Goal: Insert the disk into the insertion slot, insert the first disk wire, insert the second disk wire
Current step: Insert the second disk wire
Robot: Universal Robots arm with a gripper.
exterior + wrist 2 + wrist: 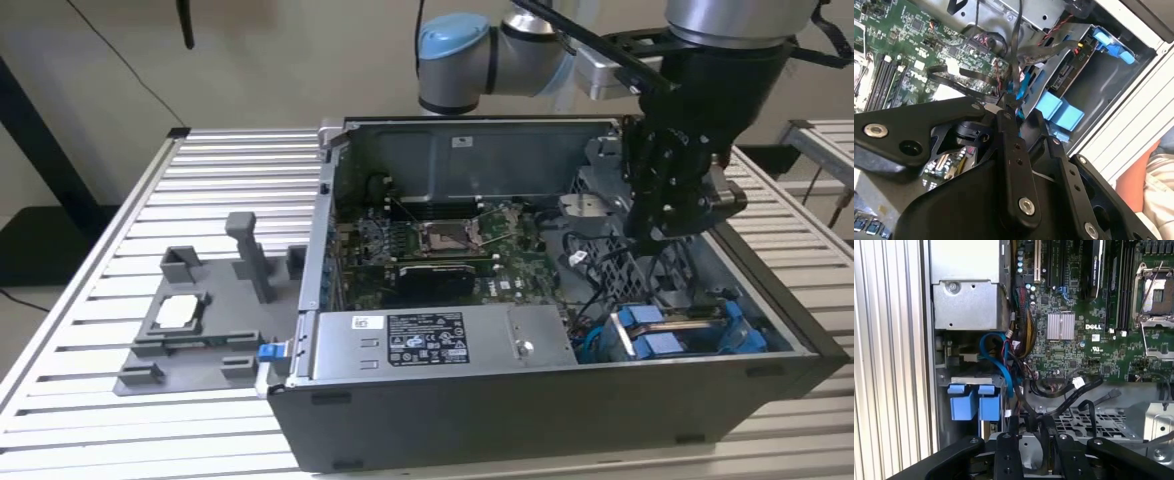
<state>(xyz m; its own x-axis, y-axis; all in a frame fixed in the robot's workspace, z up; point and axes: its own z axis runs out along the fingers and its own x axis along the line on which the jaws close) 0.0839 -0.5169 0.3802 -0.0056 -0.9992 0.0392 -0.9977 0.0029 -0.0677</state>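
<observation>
The disk's blue carrier (657, 338) sits in the insertion slot (742, 338) at the front corner of the open computer case, on the exterior view's right. Its blue tabs show in both wrist views (1059, 111) (974, 404). My gripper (654, 238) hangs inside the case, over the perforated metal cage just behind the slot. Its black fingers (1005, 125) stand part open by slack black cables. In the first wrist view the gripper (1028, 429) has black cables (1019, 407) bunched at its tips.
The green motherboard (441, 245) covers part of the case floor. A grey power supply box (427, 338) lies along the front wall beside the slot. A grey fixture tray (187, 335) stands on the slatted table (107, 280) outside the case. A person's arm (1149, 185) is near the case.
</observation>
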